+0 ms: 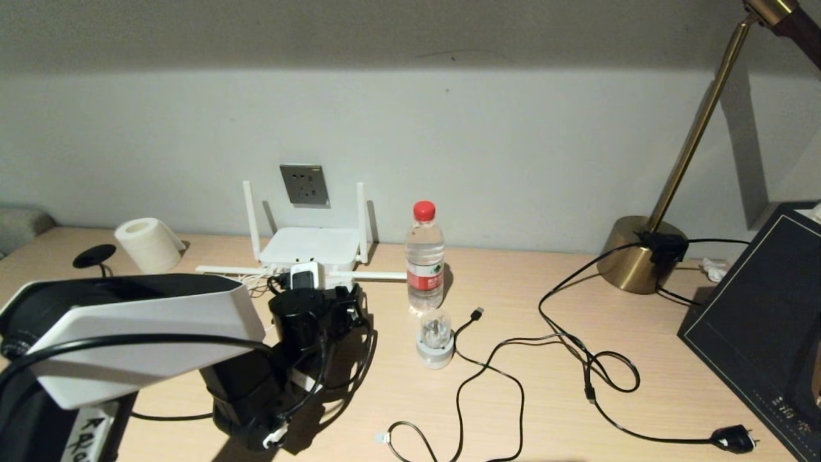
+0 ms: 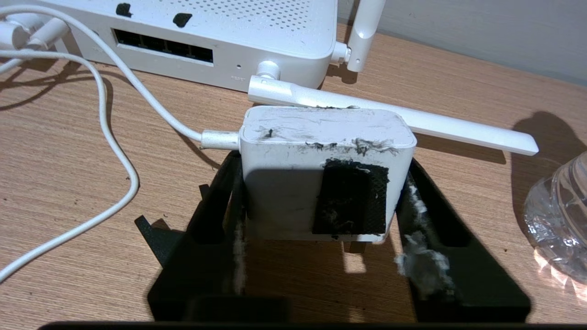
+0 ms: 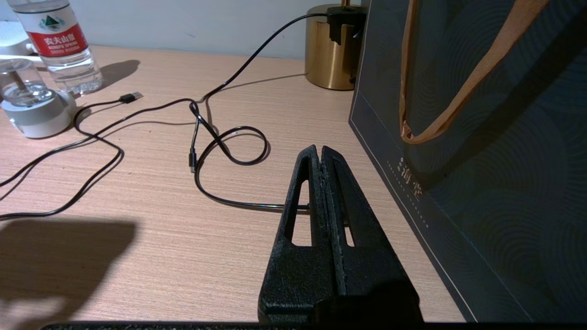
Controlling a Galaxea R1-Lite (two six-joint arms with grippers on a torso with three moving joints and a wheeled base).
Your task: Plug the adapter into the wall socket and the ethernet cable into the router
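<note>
Gripping the adapter (image 2: 321,169) between both black fingers (image 2: 215,220), your left gripper (image 1: 306,282) holds the white block just in front of the router (image 1: 312,247), with the wall socket (image 1: 304,185) on the wall above and behind it. To do this step well, lift the block clear of the flat antenna (image 2: 394,121) lying just beyond it, turn it so the prongs face the grey plate squarely, and push straight in — a tilted approach would likely skid off the metal face. Mind the thin white cord (image 2: 105,137); it loops across the desk (image 1: 545,398) beside the router and could drag as you rise. Your right gripper (image 3: 321,156) sits low over the desk beside the dark bag (image 3: 481,160), its fingers pressed together on nothing. The adapter's prongs are hidden from every view, so you cannot tell which way they point. In the head view the left arm covers most of the block. The ethernet cable cannot be picked out with certainty among the black cords — check before reaching.
</note>
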